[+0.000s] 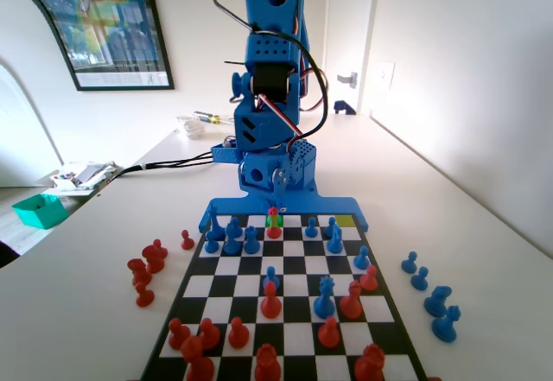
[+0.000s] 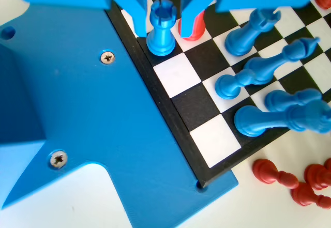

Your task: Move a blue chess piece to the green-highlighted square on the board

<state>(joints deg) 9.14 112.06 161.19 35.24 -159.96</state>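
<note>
In the wrist view a blue chess piece point(image 2: 161, 29), a small rook, stands upright on a dark square in the board's point(image 2: 178, 115) edge row. My gripper point(image 2: 165, 30) is low around it, one jaw on each side, with a thin gap at both, so it is open. A red piece point(image 2: 190, 30) stands just behind the right jaw. In the fixed view the green-highlighted square point(image 1: 274, 216) lies in the far row under the folded blue arm point(image 1: 268, 96). A red piece point(image 1: 274, 228) in front of that square hides what stands on it.
Several blue pieces point(image 2: 258, 70) crowd the squares right of the rook. Red pieces point(image 2: 289, 181) lie off the board's corner. In the fixed view captured red pieces point(image 1: 147, 270) sit left of the board and blue ones point(image 1: 429, 293) sit to its right. A lime square point(image 1: 346, 220) marks the far row.
</note>
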